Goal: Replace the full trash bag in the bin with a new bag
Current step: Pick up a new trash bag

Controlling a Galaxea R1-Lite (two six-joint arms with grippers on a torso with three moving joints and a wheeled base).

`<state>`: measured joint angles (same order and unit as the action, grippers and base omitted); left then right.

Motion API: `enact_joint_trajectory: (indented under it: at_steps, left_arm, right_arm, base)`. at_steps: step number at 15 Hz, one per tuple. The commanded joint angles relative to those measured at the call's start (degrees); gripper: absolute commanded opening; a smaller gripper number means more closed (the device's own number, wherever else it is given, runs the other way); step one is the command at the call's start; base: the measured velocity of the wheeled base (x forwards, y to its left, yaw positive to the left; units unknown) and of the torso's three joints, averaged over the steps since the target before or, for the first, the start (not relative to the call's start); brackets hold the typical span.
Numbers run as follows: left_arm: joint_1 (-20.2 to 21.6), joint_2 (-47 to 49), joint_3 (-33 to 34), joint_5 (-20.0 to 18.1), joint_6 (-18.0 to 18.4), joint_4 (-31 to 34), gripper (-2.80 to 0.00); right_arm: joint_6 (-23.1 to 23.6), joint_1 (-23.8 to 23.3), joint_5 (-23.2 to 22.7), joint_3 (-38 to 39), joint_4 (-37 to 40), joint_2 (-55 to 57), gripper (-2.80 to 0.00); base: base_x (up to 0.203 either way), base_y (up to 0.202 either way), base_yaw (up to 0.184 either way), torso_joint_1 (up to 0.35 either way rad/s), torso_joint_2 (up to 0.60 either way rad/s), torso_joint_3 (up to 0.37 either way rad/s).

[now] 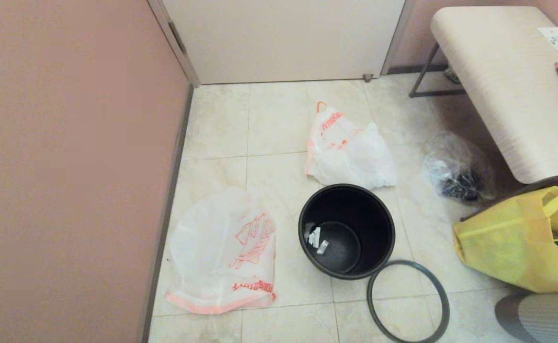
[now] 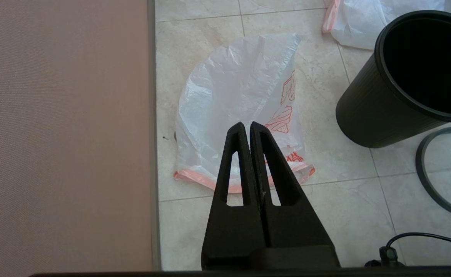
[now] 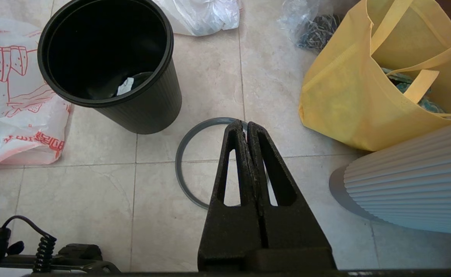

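Observation:
The black bin point(image 1: 346, 230) stands on the tiled floor with no bag in it, only a few white scraps at its bottom. Its dark grey hoop point(image 1: 408, 301) lies flat on the floor beside it. The full trash bag point(image 1: 348, 150) rests behind the bin, orange handle up. The new bag point(image 1: 224, 252) lies flat to the bin's left, pink hem nearest me. My left gripper point(image 2: 247, 125) hangs shut and empty above the new bag point(image 2: 241, 111). My right gripper point(image 3: 244, 124) hangs shut and empty above the hoop point(image 3: 189, 154), beside the bin point(image 3: 110, 65). Neither gripper shows in the head view.
A pink wall point(image 1: 69, 166) runs along the left, a door point(image 1: 283, 38) at the back. A yellow tote point(image 1: 522, 238) and a clear bag of black bits point(image 1: 457, 171) sit at the right under a pale bench point(image 1: 503, 81). A ribbed grey object point(image 1: 541, 317) is at the lower right.

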<state>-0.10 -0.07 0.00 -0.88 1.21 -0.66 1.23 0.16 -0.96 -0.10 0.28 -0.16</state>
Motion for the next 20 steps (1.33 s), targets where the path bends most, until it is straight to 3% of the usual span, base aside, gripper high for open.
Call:
enact_joint_trajectory:
  at_steps: [1,7,9,12,15,18,20]
  left_arm:
    - [0.01,0.07,0.26,0.00,-0.06,-0.04,-2.80]
    - [0.19,0.07,0.05,0.61,0.38,-0.13,-2.80]
    - [0.06,2.34,-4.89,-0.19,0.46,0.15,-2.80]
    - [0.34,15.78,-15.16,-7.13,2.47,0.38,-2.80]
    - [0.58,31.56,-20.87,-14.06,9.94,0.44,-2.80]
    - [-2.50,49.16,-24.97,-16.30,13.14,0.30,-2.80]
    - [-6.96,60.27,-27.30,-15.77,12.32,-0.02,-2.80]
  right_arm:
    - [0.00,0.02,0.00,0.02,-0.02,0.07,-2.80]
    - [0.00,0.02,0.00,0.02,-0.02,0.07,-2.80]
    - [0.00,0.02,0.00,0.02,-0.02,0.07,-2.80]
    - [0.00,0.02,0.00,0.02,-0.02,0.07,-2.80]
    - [0.00,0.02,0.00,0.02,-0.02,0.07,-2.80]
    - [0.00,0.02,0.00,0.02,-0.02,0.07,-2.80]
    - [0.00,0.02,0.00,0.02,-0.02,0.07,-2.80]
  base:
    - [0.000,0.000,0.000,0.000,0.00,0.000]
    - [0.000,0.000,0.000,0.000,0.00,0.000]
    - [0.000,0.000,0.000,0.000,0.00,0.000]
    - [0.000,0.000,0.000,0.000,0.00,0.000]
    - [0.000,0.000,0.000,0.000,0.00,0.000]
    - [0.000,0.000,0.000,0.000,0.00,0.000]
    - [0.000,0.000,0.000,0.000,0.00,0.000]
